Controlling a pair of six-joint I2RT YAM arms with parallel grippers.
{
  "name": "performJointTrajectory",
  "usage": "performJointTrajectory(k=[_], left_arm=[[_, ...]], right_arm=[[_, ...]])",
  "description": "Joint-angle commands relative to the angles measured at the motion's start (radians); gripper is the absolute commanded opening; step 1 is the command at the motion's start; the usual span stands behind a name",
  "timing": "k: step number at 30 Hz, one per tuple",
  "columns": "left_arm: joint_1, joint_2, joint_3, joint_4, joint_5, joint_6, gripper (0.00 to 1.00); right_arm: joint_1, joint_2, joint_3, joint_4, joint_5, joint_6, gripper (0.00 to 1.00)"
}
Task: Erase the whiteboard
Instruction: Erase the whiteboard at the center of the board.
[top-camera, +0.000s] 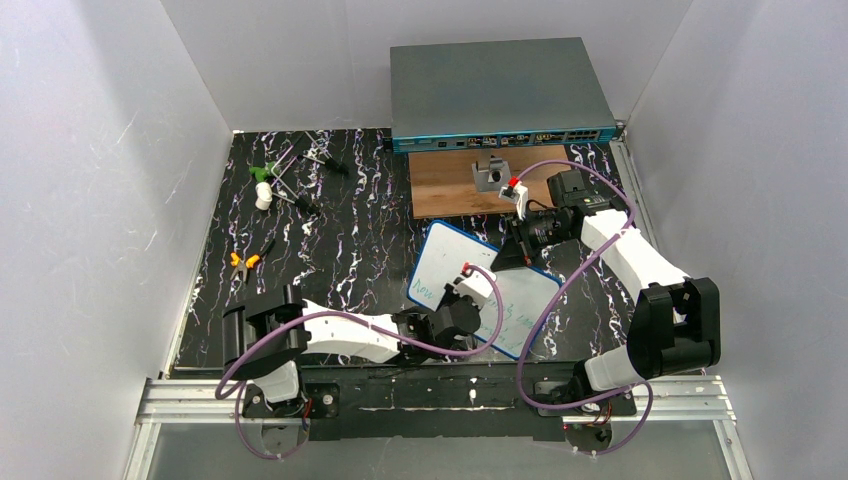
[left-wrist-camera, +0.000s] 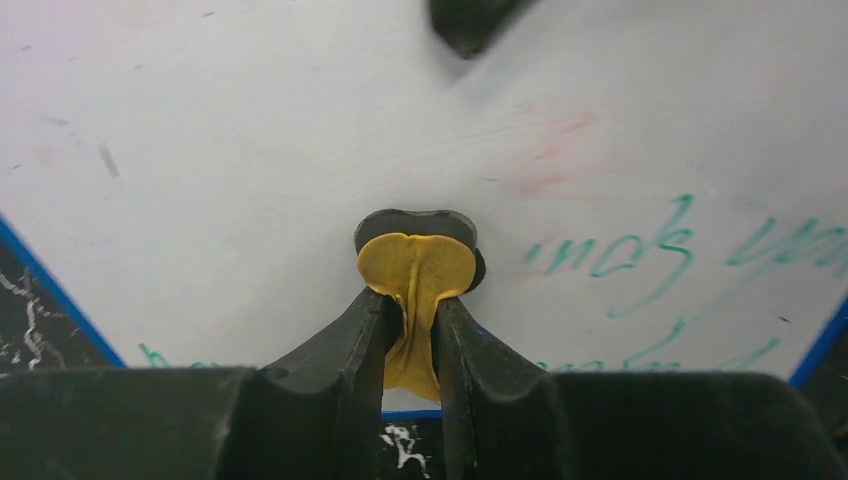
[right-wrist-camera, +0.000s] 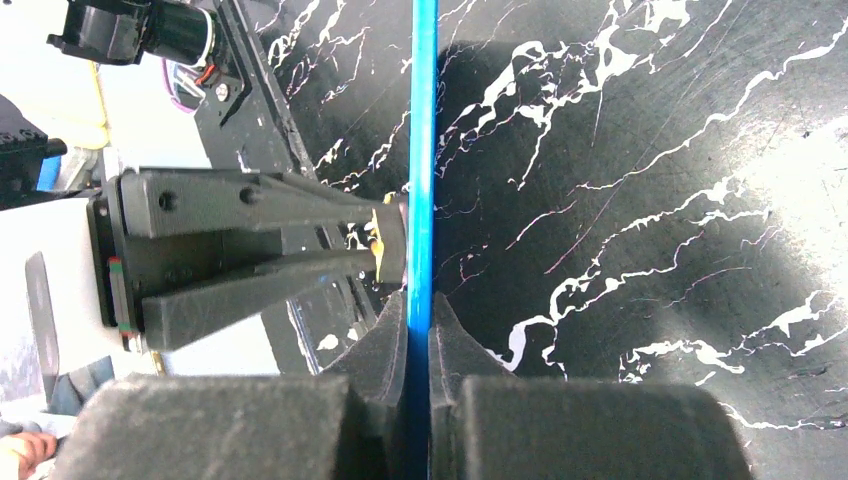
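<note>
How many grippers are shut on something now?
2. The left gripper holds a round yellow pad against the small blue-rimmed white board; the right gripper clamps that board's rim. Neither is hidden.

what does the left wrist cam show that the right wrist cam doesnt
Only the left wrist view shows the face of the small white blue-rimmed whiteboard, its green handwriting, and the left gripper shut on a round yellow-and-black eraser pad held against it. Only the right wrist view shows the right gripper shut on the board's thin blue rim, seen edge-on. Both share the board, the left gripper with its yellow pad, and the black white-veined marbled tabletop.
</note>
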Motion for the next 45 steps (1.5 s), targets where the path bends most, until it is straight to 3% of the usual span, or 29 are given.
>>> performJointTrajectory(k=[1, 9, 12, 17, 24, 28, 35, 40, 45], left_arm=[[0.043, -0.039, -0.028, -0.029, -0.117, -0.042, 0.00], [-0.038, 0.053, 0.058, 0.123, 0.088, 0.115, 0.00], [-0.049, 0.087, 0.099, 0.112, 0.066, 0.125, 0.00], [-0.044, 0.095, 0.113, 0.089, -0.093, 0.091, 0.00], [0.030, 0.029, 0.075, -0.155, -0.108, -0.152, 0.00], [0.020, 0.035, 0.059, -0.101, -0.022, -0.125, 0.00], [-0.080, 0.110, 0.107, 0.082, 0.062, 0.055, 0.00], [-0.080, 0.115, 0.100, 0.084, 0.003, 0.059, 0.00], [-0.020, 0.034, 0.041, -0.004, -0.032, -0.079, 0.00]], right_arm=[[0.015, -0.018, -0.015, -0.037, -0.152, 0.024, 0.01], [0.010, -0.016, -0.016, -0.047, -0.154, 0.010, 0.01], [0.005, -0.016, -0.016, -0.049, -0.157, 0.004, 0.01], [0.003, -0.009, -0.012, -0.064, -0.176, -0.013, 0.01], [0.003, -0.009, -0.009, -0.077, -0.187, -0.031, 0.01], [0.003, -0.007, -0.006, -0.083, -0.189, -0.040, 0.01], [0.003, 0.004, -0.003, -0.096, -0.183, -0.056, 0.01], [0.001, 0.005, -0.003, -0.103, -0.173, -0.066, 0.01], [-0.006, 0.005, -0.002, -0.107, -0.175, -0.072, 0.01]])
